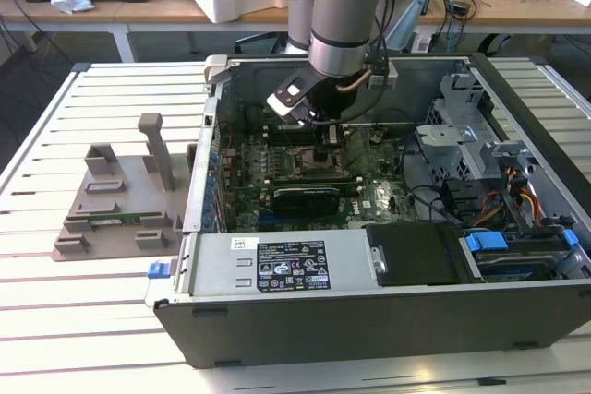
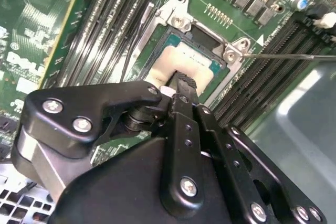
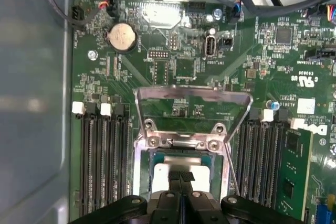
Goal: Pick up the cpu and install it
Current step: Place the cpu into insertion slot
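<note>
We saw a white slatted counter (image 1: 55,320) carrying an open computer case (image 1: 369,320), and the arm (image 1: 346,6) reached down into it. The claw (image 1: 328,140) hung over the green motherboard (image 3: 173,30), well inside the case walls. Dark memory slots (image 3: 100,156) ran along both sides of the claw. Just beyond its tips a metal retention frame (image 3: 191,94) stood hinged up, leaving the socket uncovered. In both wrist views the claw (image 3: 181,176) (image 2: 184,83) had its fingers drawn together with barely a seam between them, gripping nothing we could see. The cpu (image 3: 202,167) (image 2: 181,59) lay flat in the socket directly beneath the fingertips; whether they touched it we could not tell. A coin battery (image 3: 122,36) sat further off, past the frame.
</note>
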### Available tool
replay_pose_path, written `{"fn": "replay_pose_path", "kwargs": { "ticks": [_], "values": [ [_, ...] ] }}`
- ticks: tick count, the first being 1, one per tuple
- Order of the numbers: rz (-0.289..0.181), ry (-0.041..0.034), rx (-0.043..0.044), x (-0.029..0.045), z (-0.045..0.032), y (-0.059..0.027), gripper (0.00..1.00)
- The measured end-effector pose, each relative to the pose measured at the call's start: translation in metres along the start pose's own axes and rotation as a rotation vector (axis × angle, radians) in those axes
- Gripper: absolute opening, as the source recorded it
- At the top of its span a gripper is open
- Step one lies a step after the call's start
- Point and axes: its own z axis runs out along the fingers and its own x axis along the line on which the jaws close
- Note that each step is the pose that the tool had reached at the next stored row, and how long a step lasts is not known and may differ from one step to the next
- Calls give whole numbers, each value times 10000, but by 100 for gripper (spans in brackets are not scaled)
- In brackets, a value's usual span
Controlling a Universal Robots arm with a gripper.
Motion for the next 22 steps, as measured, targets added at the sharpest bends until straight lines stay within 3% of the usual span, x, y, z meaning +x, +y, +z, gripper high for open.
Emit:
{"fn": "replay_pose_path", "kwargs": {
  "ticks": [10,14,19,22],
  "values": [
    [0,-10,5,7,-423,-21,11],
    [0,-9,4,12,-645,-32,11],
    [-1,-9,4,16,-799,-39,11],
    [-1,-7,3,16,-804,-40,11]
  ]
}}
